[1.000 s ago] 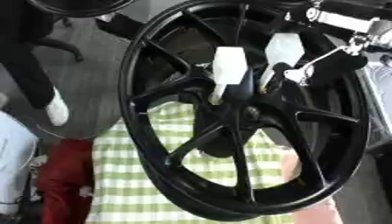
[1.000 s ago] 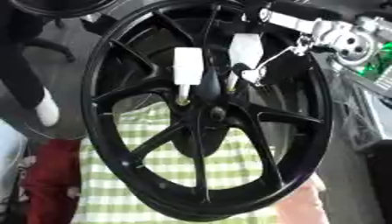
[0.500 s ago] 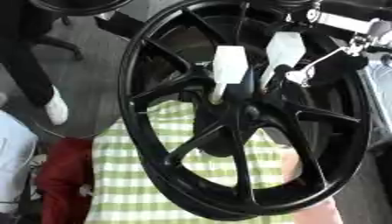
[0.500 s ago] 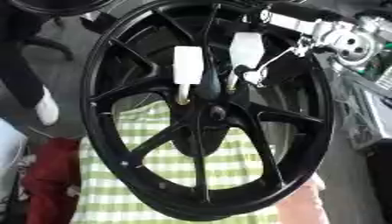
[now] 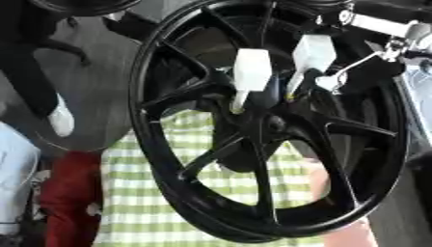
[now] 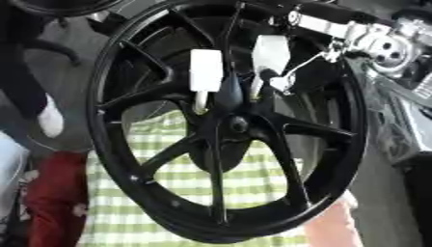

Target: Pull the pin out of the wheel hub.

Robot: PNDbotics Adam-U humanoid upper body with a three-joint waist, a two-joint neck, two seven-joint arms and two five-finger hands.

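A black spoked wheel lies roughly flat over a green-checked cloth. 2 white-handled pins sit beside each other just above the hub. The right robot hand shows at upper right; whether its fingers are spread or curled cannot be told.

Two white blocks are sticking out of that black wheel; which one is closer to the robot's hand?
The right-hand white block, higher up and beside the robot's right hand. The other white block sits further left and lower on the wheel.

Flat-lying black wheel hub, two white-handled pins (side by side) inserted
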